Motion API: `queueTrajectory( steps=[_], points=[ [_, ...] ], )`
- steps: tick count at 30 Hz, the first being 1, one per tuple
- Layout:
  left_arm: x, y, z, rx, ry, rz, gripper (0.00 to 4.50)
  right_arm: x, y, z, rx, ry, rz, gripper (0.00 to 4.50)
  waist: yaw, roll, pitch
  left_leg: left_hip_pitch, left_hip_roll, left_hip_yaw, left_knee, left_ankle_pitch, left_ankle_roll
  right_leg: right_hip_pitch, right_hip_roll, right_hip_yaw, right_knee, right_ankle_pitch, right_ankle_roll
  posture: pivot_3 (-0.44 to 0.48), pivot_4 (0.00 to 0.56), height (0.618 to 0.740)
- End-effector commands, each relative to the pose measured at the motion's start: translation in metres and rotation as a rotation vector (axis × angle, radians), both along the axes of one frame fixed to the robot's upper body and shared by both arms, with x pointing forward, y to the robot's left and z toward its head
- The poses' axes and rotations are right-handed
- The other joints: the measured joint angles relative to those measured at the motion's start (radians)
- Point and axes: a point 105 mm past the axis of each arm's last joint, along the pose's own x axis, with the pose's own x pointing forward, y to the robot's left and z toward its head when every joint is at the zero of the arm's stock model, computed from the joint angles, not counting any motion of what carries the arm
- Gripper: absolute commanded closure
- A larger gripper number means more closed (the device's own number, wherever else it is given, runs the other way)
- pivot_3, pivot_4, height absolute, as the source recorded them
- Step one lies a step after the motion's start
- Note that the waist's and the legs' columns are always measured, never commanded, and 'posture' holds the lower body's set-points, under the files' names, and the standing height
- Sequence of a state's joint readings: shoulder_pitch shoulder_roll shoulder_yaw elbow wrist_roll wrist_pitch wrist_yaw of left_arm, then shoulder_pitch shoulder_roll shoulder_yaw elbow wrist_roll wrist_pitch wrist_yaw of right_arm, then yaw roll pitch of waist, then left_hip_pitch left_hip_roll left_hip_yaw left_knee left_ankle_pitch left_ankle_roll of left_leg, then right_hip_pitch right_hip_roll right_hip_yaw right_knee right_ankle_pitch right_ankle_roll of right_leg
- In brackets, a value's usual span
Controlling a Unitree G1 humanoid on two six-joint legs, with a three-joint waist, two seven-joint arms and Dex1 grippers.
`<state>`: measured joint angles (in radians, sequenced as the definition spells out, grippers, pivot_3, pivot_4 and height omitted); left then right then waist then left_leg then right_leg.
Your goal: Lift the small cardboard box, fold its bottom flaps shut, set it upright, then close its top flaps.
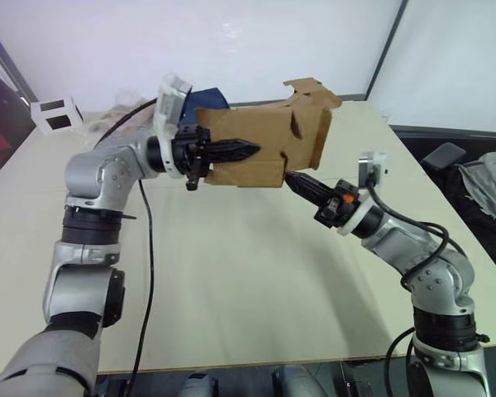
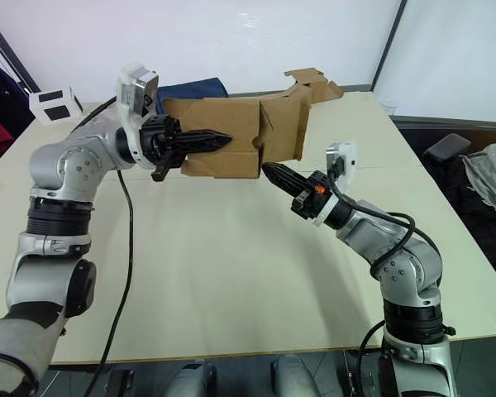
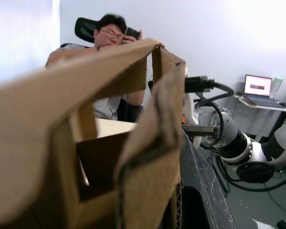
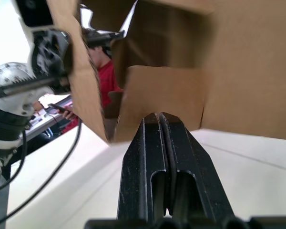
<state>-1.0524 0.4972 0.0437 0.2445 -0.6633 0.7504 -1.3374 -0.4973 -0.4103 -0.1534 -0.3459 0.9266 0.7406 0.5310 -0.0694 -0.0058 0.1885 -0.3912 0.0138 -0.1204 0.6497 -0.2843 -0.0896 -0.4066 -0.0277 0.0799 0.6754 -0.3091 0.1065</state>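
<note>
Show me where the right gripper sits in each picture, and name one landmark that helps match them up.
Left eye view: right gripper, fingers together, tip at the cardboard box underside.
Right eye view: same spot under the box.
Left wrist view: I cannot pick out its fingers past the cardboard.
Right wrist view: rises from the bottom, tip at a flap.
Shared landmark: the box's notched flaps.

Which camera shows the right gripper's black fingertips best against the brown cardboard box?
The right wrist view: the right gripper, fingers together, points at a flap of the brown cardboard box. The head views show it small under the box's lower edge. The left wrist view shows mostly cardboard.
</note>
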Motion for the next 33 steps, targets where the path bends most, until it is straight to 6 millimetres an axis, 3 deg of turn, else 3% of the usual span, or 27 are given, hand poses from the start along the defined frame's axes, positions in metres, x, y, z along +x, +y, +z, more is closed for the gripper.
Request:
queueTrajectory(
  steps=[1,19,26,33],
  points=[
    [-0.007,-0.002,0.006,-0.006,-0.040,-0.028,4.50,-0.003,0.008,0.013,0.006,-0.058,0.046,4.48,0.000,0.000,0.000,0.000,0.000,0.000,0.000,0.000,0.000,0.000,0.000,0.000,0.000,0.000,0.000,0.000,0.150,0.740],
    [-0.001,-0.009,0.001,0.027,-0.185,0.009,4.50,-0.001,0.017,0.012,-0.200,-0.137,0.144,4.48,0.001,0.000,0.000,0.000,0.000,0.000,0.000,0.000,0.000,0.000,0.000,0.000,0.000,0.000,0.000,0.000,0.150,0.740],
    [-0.001,-0.012,0.009,0.015,-0.232,0.011,4.50,0.003,-0.008,0.024,-0.239,-0.184,0.066,4.48,0.000,0.000,0.000,0.000,0.000,0.000,0.000,0.000,0.000,0.000,0.000,0.000,0.000,0.000,0.000,0.000,0.150,0.740],
    [-0.001,-0.013,0.012,0.012,-0.250,0.006,4.50,-0.009,-0.060,0.047,-0.198,-0.148,-0.012,4.48,0.003,0.000,0.000,0.000,0.000,0.000,0.000,0.000,0.000,0.000,0.000,0.000,0.000,0.000,0.000,0.000,0.150,0.740]
  ],
)
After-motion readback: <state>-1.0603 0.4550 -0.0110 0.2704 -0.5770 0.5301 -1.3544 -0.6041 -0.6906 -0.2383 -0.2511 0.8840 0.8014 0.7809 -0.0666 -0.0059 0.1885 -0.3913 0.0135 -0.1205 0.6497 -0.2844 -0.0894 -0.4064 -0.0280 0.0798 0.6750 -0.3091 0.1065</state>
